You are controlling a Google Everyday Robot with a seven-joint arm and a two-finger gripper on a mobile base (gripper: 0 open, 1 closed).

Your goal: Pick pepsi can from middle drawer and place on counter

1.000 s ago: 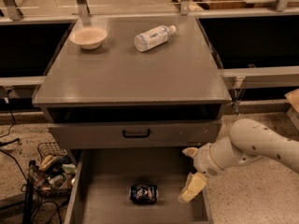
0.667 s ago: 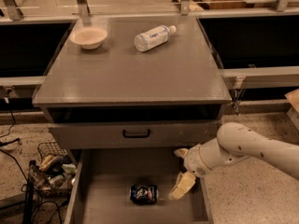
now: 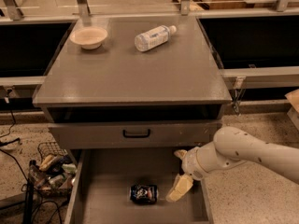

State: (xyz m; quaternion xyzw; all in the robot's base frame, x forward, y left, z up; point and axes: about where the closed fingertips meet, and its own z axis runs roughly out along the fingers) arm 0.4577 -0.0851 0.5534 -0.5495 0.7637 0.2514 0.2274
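Note:
The pepsi can (image 3: 144, 193) lies on its side on the grey floor of the open middle drawer (image 3: 107, 181), near the front middle. My gripper (image 3: 179, 171) hangs over the drawer just right of the can, on the end of the white arm coming in from the right. Its two cream fingers (image 3: 179, 188) are spread apart, one low by the can and one higher near the drawer front. It holds nothing. The counter (image 3: 131, 73) is the wide grey top of the cabinet above.
A cream bowl (image 3: 88, 37) and a clear white-labelled plastic bottle (image 3: 154, 37) lie at the back of the counter. A closed drawer front with a black handle (image 3: 136, 133) sits above the open drawer. A wire basket of items (image 3: 49, 167) stands on the floor at the left.
My gripper has moved left and down into the drawer, closer to the pepsi can. The can has not moved.

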